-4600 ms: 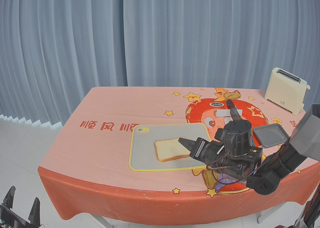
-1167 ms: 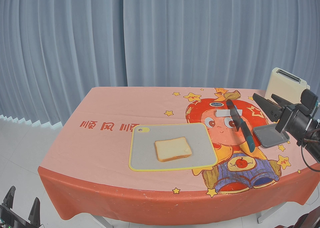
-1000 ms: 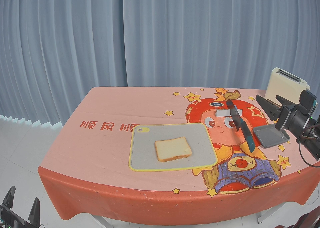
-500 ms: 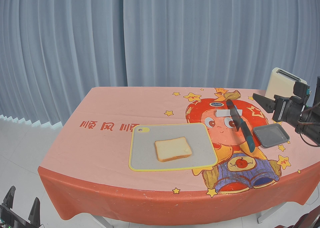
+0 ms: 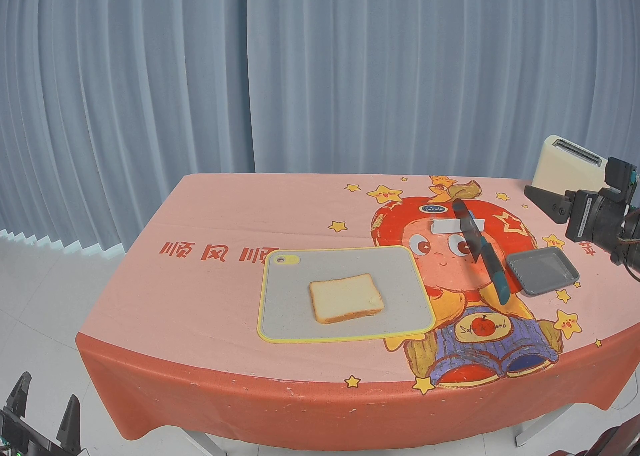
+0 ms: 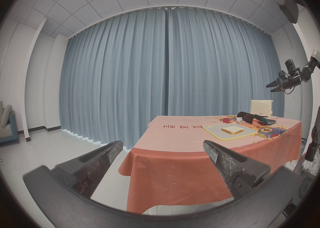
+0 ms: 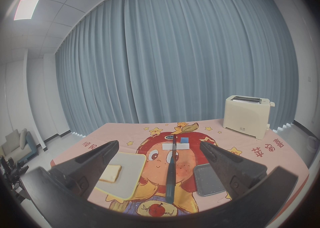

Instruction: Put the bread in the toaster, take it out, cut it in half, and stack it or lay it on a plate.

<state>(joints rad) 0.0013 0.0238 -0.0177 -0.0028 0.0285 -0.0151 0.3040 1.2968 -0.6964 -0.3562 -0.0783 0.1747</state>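
Progress slight: found bread (image 5: 346, 298) whole and flat on cutting board (image 5: 287, 304), well apart from toaster (image 5: 567, 171). Noted right gripper (image 7: 157, 146) empty near toaster, fingers wide; left gripper (image 6: 162, 145) low beside worktop (image 5: 220, 224), fingers wide too. Judged cutting with knife (image 5: 483, 251) and laying on plate (image 5: 541, 270) outstanding; toasting unclear.

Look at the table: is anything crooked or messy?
Nothing is spilled or broken. The square slice of white bread lies a bit crooked on the grey cutting board with yellow rim. The black-bladed knife with the teal handle is propped, blade on a small white block.
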